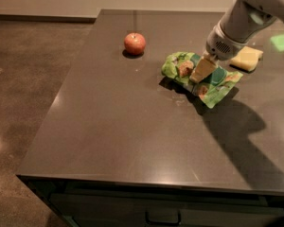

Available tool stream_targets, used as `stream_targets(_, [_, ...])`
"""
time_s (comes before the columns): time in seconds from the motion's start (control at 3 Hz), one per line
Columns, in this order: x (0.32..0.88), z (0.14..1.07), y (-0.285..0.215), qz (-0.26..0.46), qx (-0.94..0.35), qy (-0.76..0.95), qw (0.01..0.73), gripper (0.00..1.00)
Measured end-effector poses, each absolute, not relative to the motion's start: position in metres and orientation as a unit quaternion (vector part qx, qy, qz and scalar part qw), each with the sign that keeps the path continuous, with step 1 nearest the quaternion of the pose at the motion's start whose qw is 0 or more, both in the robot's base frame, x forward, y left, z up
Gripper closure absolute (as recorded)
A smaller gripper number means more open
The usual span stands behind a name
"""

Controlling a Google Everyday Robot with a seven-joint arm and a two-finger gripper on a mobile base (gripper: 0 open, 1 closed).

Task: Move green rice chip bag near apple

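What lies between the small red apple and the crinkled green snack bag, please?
Only bare dark tabletop, in the camera view; the gripper grips the bag.

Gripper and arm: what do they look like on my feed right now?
The gripper, down on the green rice chip bag, ends in a pale cream-yellow wedge. Above it sits a grey cylindrical wrist with a dark perforated patch, then a smooth, rounded light-grey arm. No cables show.
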State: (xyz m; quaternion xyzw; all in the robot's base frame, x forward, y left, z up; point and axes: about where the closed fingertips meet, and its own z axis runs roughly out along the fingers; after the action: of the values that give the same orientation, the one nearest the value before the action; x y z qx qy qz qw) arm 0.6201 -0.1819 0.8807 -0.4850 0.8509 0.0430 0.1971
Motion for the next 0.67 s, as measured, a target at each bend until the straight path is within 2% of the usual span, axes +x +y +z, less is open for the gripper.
stream_targets(0.33, [0.64,0.893,-0.161,0.05,-0.492,0.844,0.21,1.0])
stream_targets(0.67, [0.664,0.902,-0.144,0.051,-0.496,0.84,0.217,1.0])
